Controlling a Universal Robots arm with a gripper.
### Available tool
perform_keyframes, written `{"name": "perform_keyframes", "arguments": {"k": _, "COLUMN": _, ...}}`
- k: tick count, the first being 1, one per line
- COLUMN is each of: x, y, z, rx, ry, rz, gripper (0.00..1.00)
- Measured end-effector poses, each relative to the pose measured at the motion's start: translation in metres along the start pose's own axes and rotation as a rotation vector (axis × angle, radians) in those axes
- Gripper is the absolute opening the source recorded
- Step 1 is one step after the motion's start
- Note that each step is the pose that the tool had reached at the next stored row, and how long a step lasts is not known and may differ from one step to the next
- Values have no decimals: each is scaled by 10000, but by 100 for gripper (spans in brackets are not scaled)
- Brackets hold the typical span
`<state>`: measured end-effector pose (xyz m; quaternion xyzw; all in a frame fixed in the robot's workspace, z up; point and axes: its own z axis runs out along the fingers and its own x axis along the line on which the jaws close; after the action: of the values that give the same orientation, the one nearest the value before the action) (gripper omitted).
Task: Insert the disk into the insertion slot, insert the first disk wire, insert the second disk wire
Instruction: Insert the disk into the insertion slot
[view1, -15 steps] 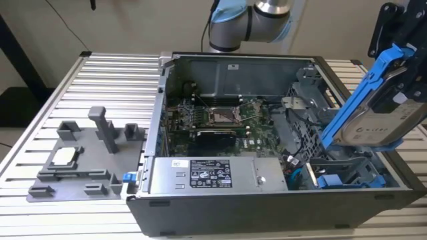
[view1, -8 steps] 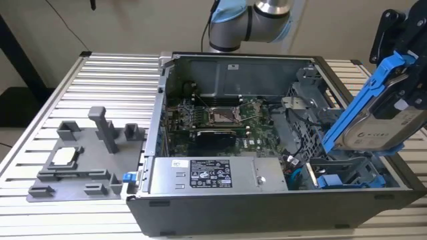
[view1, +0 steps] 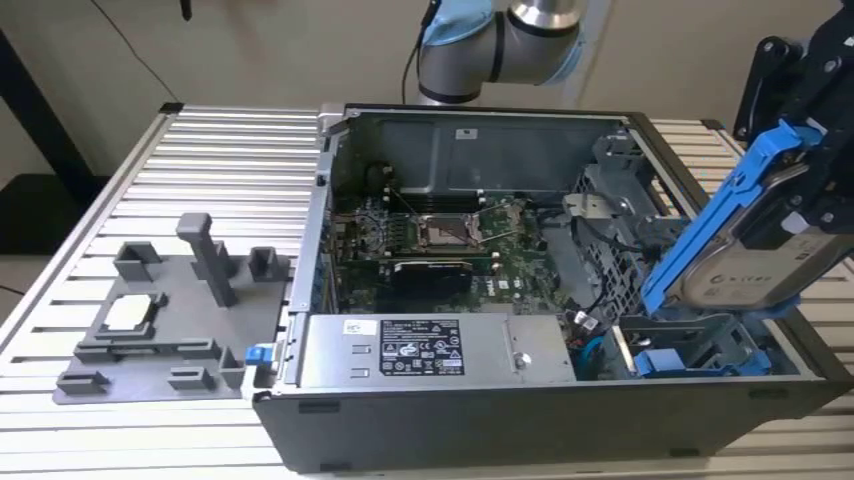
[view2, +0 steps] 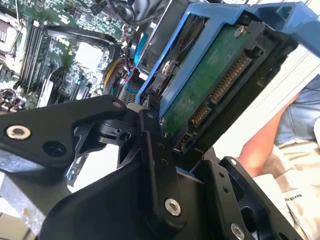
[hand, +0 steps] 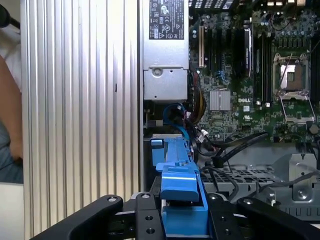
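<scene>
Black fingers clenched, the gripper grasps the disk by its blue carrier frame. The drive is nearly upright, its lower end hanging just above the insertion slot. That slot is the sheet-metal bay just beside the power-supply box, on the exterior view's right. The drive is not yet seated. If lowered out of line, a carrier corner could catch the bay's rim and jam, or twist the drive in the grip. Blue cables looped between the power-supply box and the bay could be pinched under the carrier. Another blue-fronted drive unit sits low in the same cage — a misaimed descent might strike it.
</scene>
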<state>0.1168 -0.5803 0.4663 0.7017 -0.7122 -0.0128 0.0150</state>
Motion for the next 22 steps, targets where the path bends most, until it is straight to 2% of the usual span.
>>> {"name": "perform_keyframes", "arguments": {"k": 10, "x": 3, "y": -15, "z": 129, "rx": 14, "ry": 0, "rz": -6, "gripper": 33}}
{"name": "perform_keyframes", "arguments": {"k": 16, "x": 3, "y": -19, "z": 233, "rx": 98, "ry": 1, "rz": -7, "gripper": 33}}
{"name": "perform_keyframes", "arguments": {"k": 22, "x": 2, "y": -23, "z": 326, "rx": 126, "ry": -1, "rz": -6, "gripper": 33}}
